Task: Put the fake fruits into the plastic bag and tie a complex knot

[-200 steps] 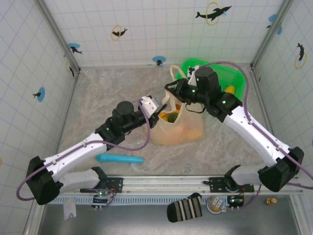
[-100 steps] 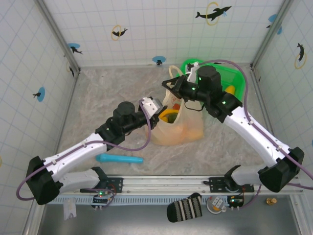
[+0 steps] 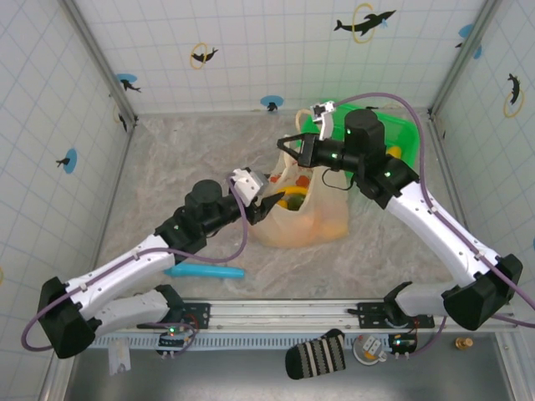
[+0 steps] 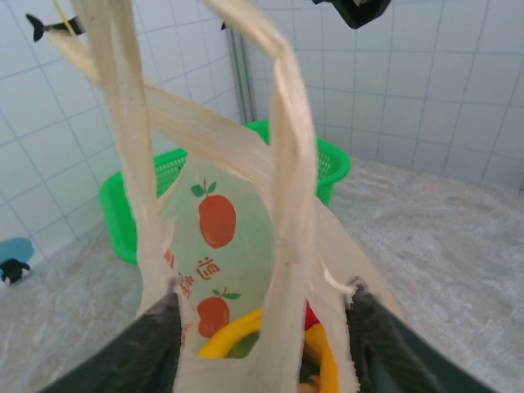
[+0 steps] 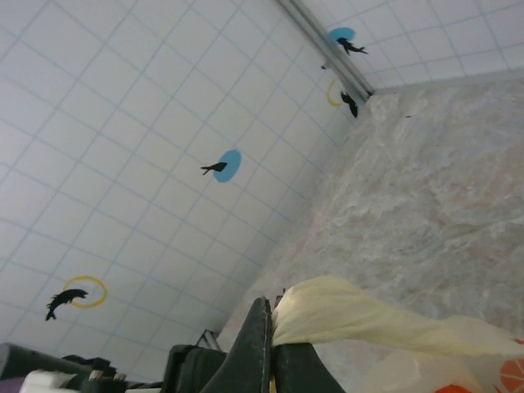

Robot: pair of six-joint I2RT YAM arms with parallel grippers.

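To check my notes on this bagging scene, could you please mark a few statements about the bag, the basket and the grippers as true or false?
1. The right gripper is pinched shut on a handle of the bag. True.
2. The bag is empty. False: yellow and red fruits lie inside it.
3. A green basket stands behind the bag, toward the far right corner. True.
4. The blue tube lies in the basket. False: it lies on the table, close to the left arm.
5. The left gripper is clamped shut on a fruit. False: its fingers stand apart, one on each side of the bag's upper part.
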